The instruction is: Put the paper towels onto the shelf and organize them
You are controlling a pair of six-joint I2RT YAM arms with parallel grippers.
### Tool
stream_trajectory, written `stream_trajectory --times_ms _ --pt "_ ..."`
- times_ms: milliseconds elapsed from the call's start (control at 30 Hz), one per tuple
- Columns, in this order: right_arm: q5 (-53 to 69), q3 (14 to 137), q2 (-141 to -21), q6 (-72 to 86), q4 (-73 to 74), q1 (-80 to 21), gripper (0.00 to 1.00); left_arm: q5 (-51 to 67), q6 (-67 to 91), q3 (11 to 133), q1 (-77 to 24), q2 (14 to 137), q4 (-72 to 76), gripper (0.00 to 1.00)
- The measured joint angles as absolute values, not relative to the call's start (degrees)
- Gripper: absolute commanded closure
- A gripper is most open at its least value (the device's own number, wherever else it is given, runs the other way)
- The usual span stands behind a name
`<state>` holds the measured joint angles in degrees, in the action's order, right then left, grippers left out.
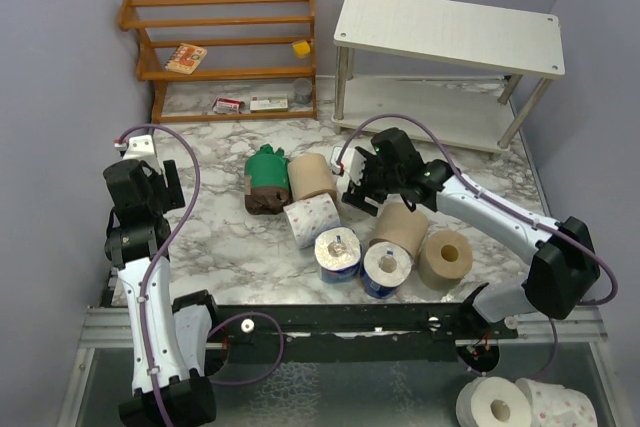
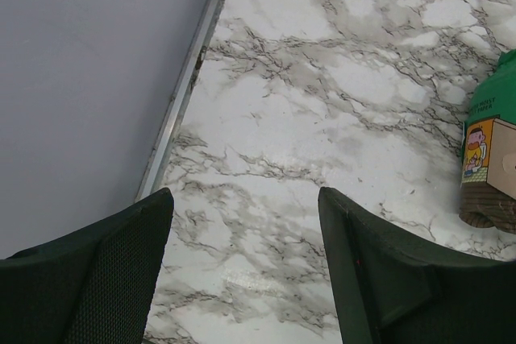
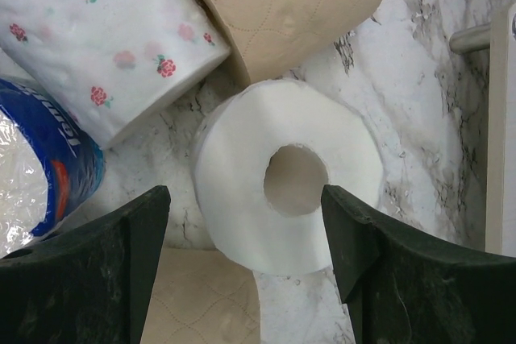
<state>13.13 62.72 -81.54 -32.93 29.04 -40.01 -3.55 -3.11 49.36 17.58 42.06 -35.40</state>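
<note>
Several paper towels lie in a cluster mid-table: a green-wrapped pack [image 1: 266, 175], a tan roll [image 1: 312, 177], a pink-dotted roll [image 1: 311, 219], two blue-wrapped rolls [image 1: 338, 252] and two more tan rolls [image 1: 445, 259]. My right gripper [image 1: 360, 185] hovers open over a white roll [image 3: 286, 191] that stands on end; its right finger is over the roll's end face without touching it. The pink-dotted roll [image 3: 105, 38] and a tan roll [image 3: 298, 6] lie just beyond it. The white shelf [image 1: 450, 27] stands at the back right with both boards bare. My left gripper [image 1: 150, 179] is open over bare marble near the left wall, holding nothing.
An orange-brown wooden rack [image 1: 225, 47] with small items stands at the back left. The green pack [image 2: 488, 151] shows at the right edge of the left wrist view. Two more rolls [image 1: 520, 405] sit below the table's near right edge. A shelf leg [image 3: 476, 38] is close beside the right gripper.
</note>
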Motion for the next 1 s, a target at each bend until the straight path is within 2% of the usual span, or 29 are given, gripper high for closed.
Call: stream_trajectory --times_ms 467,667,833,1000 --pt "12.1 61.7 -84.6 -32.6 25.6 -40.0 0.27 -3.5 -3.1 49.4 17.6 41.6 -35.2 0.24" --pt "10.2 61.3 -84.9 -32.7 24.3 -40.0 0.43 -3.5 -3.2 49.4 17.6 41.6 -35.2 0.24" --pt "9.9 61.2 -85.9 -32.7 24.0 -40.0 0.46 -3.5 -3.2 49.3 17.6 41.7 -35.2 0.24" --pt "10.0 61.2 -86.4 -32.4 24.2 -40.0 0.58 -3.5 -3.1 49.3 17.6 42.1 -35.2 0.23"
